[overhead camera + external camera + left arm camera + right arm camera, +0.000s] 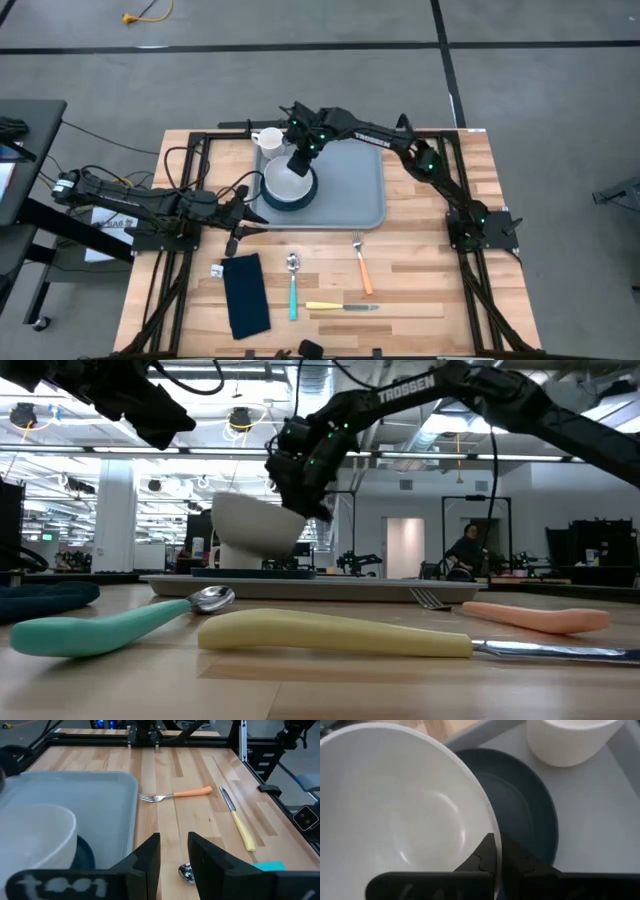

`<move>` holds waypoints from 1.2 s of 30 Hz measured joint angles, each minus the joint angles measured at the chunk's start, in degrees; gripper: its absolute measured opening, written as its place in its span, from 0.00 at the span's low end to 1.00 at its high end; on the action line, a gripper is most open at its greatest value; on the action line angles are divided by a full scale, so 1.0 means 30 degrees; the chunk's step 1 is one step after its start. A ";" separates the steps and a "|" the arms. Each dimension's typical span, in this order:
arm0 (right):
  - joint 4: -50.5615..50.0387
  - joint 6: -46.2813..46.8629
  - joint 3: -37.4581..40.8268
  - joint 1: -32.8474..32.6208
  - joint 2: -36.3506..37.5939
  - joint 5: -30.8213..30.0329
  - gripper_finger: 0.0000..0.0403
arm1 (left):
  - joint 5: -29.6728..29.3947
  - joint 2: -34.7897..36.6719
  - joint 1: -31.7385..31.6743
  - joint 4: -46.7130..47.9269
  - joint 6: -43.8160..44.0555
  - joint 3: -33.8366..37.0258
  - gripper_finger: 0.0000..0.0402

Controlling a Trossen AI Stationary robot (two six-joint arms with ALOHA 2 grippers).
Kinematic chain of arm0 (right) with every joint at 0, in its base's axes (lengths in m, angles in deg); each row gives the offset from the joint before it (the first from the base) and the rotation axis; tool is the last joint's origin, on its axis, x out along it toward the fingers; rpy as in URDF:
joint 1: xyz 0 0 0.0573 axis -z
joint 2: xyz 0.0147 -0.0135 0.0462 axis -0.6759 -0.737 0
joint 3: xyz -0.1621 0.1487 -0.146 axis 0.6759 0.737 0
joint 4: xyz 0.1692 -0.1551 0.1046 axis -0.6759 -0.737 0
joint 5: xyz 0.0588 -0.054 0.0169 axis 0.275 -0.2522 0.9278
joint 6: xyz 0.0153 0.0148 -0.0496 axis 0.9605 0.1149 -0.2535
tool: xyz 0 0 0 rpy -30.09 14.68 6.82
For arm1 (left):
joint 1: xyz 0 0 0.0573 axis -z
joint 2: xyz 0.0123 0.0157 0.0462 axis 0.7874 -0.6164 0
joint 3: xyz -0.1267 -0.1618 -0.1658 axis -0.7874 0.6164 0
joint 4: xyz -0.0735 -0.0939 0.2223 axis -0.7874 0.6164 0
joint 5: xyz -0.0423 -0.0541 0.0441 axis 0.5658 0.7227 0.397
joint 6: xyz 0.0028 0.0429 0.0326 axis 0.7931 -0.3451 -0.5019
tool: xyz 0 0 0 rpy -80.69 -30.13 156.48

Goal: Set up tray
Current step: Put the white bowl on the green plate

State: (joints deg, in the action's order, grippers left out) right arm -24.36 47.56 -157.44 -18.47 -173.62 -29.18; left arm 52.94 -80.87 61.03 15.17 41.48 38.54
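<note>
here, along the near edge of the worktop (pixel 420 300), the knife (pixel 342 307) with the yellow handle lies flat, with the teal-handled spoon (pixel 293 285) just beside its handle end and the dark folded napkin (pixel 245 294) farther toward the left edge. a little deeper in, the fork (pixel 362 265) with the orange handle lies apart from the knife, its tines pointing at the tray.

the left gripper (pixel 243 222) is raised just off the tray's near left corner, its fingers (pixel 150 855) parted with bare wood between them and nothing held.

the tray (pixel 355 190) lies flat on the far half of the worktop, about midway between the left and right edges. on its left part sits a dark round plate (pixel 300 200). the right gripper (pixel 300 160) reaches in from the far right side and is pinched tight on the rim of a white bowl (pixel 283 181), one finger inside the rim and one outside. the bowl is tilted above the plate; from the low view its underside looks raised off the plate on one side, though whether the other side touches i cannot tell.

in the tray's far left corner stands a white cup (pixel 268 139), upright, near the bowl but apart from it.

far beyond the table, a person (pixel 466 548) sits in the room.
</note>
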 joint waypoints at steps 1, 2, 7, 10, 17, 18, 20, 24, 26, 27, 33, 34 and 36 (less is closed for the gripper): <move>-0.0268 -0.0042 0.0000 0.0017 -0.0127 -0.0047 0.00 | 0.0000 0.0000 0.0000 0.0014 -0.0007 0.0000 0.22; -0.0359 -0.0050 0.0000 0.0017 -0.0281 -0.0074 0.00 | 0.0000 0.0000 0.0000 0.0027 -0.0007 0.0000 0.22; -0.0472 -0.0004 0.0029 0.0177 -0.0674 -0.0166 0.00 | 0.0000 0.0000 0.0000 0.0147 -0.0021 0.0000 0.22; -0.0191 0.0023 0.0007 0.0177 -0.0611 -0.0471 0.00 | 0.0000 0.0000 0.0000 0.0152 -0.0021 0.0000 0.22; -0.0271 0.0161 0.0015 0.0177 -0.0610 -0.0628 0.00 | 0.0000 0.0000 0.0000 0.0145 -0.0029 0.0000 0.22; -0.0268 0.0154 0.0015 0.0167 -0.0610 -0.0724 0.01 | 0.0000 0.0000 0.0000 0.0145 -0.0029 0.0000 0.22; -0.0244 0.0162 0.0015 0.0111 -0.0610 -0.0962 0.01 | 0.0000 0.0000 0.0000 0.0145 -0.0029 0.0000 0.22; -0.0230 0.0162 0.0015 0.0115 -0.0610 -0.1036 0.01 | 0.0000 0.0000 0.0000 0.0137 -0.0029 0.0000 0.22; -0.0228 0.0160 0.0015 0.0111 -0.0610 -0.1036 0.02 | 0.0000 0.0000 0.0000 0.0137 -0.0029 0.0000 0.22; -0.0235 0.0123 0.0015 0.0111 -0.0610 -0.1029 0.02 | 0.0000 0.0000 0.0000 0.0137 -0.0029 0.0000 0.22; -0.0206 0.0060 0.0015 0.0086 -0.0610 -0.0968 0.03 | 0.0000 0.0000 0.0000 0.0137 -0.0029 0.0000 0.22; -0.0206 0.0050 0.0015 0.0064 -0.0610 -0.0956 0.04 | 0.0000 0.0000 0.0000 0.0137 -0.0029 0.0000 0.22; -0.0206 0.0009 0.0015 0.0011 -0.0610 -0.0951 0.07 | 0.0000 0.0000 0.0000 0.0137 -0.0029 0.0000 0.22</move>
State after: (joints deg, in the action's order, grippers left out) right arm -24.98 47.59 -157.39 -18.44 -175.45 -32.04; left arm 52.94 -80.87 61.03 15.59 41.39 38.54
